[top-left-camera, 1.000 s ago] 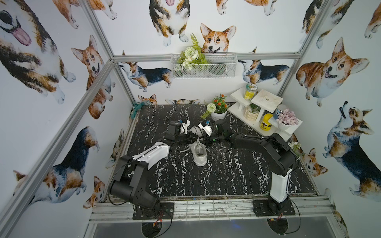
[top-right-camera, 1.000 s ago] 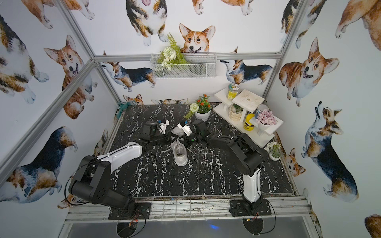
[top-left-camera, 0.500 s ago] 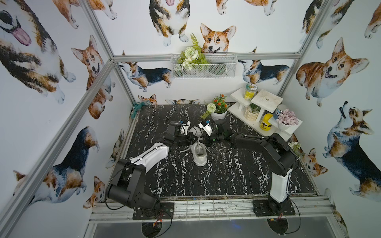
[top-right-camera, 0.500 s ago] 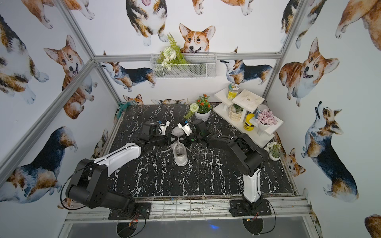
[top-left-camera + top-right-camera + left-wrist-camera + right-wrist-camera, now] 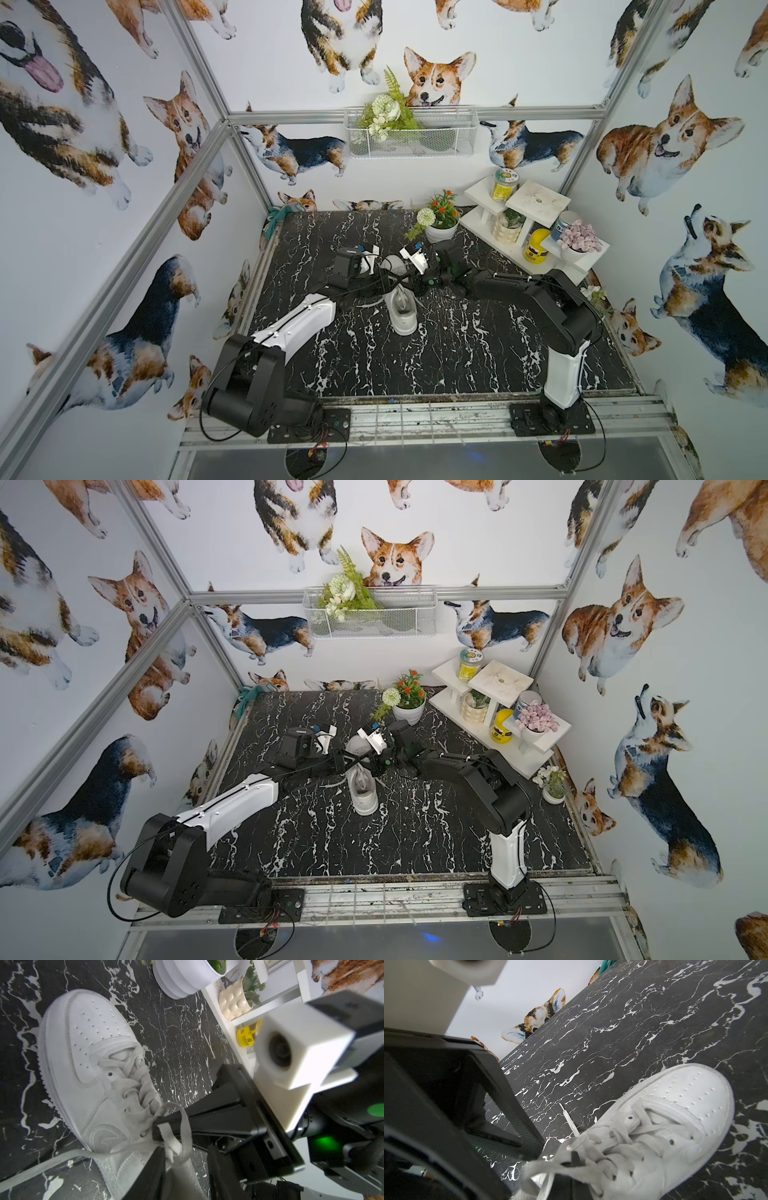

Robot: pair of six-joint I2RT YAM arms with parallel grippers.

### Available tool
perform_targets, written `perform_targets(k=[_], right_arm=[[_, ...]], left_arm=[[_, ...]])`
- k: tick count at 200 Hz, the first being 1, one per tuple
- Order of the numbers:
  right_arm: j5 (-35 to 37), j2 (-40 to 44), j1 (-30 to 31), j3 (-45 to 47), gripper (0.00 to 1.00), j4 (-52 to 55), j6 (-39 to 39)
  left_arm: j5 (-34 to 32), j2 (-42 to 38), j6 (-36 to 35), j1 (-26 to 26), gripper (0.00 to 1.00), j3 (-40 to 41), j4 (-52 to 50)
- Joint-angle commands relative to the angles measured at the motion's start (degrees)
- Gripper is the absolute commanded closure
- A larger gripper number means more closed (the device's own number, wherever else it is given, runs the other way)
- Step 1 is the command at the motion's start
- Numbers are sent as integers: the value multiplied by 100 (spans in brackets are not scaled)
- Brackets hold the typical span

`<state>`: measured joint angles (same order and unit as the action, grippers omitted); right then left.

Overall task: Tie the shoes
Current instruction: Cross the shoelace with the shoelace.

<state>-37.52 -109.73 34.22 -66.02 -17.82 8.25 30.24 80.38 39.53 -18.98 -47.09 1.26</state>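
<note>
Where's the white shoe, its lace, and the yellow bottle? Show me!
shoe (image 5: 91, 1022), left wrist view, on its toe cap.
lace (image 5: 52, 1159), left wrist view, on the long strand.
yellow bottle (image 5: 537, 241), in a top view, on its upper body.

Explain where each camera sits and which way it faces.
Both top views: high in front, looking down at table, sneaker, left arm, right arm.
Left wrist: on left arm, facing sneaker's side; shows left pincer, right pincer pinching lace.
Right wrist: on right arm, facing the laces; shows left pincer.
Shared: both wrist views see the toe.
</note>
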Motion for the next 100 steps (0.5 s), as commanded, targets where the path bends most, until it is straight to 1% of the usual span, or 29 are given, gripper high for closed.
perform_targets(k=[1, 21, 38, 55, 82, 100], right_arm=[[-56, 36, 19, 1, 100, -101, -65], [-62, 40, 20, 10, 100, -102, -64], [-54, 48, 17, 10, 100, -98, -69], [-52, 50, 22, 13, 100, -89, -75], [-55, 51, 22, 18, 100, -87, -85], [-62, 53, 15, 19, 100, -90, -84]], left_arm=[[-153, -16, 233, 39, 64, -3, 185], [-107, 90, 283, 42, 64, -61, 191], [-198, 110, 339, 56, 64, -45, 237], [-264, 77, 446, 142, 66, 49, 349], [-182, 48, 698, 287, 67, 261, 654], [-130, 63, 710, 307, 68, 323, 716]])
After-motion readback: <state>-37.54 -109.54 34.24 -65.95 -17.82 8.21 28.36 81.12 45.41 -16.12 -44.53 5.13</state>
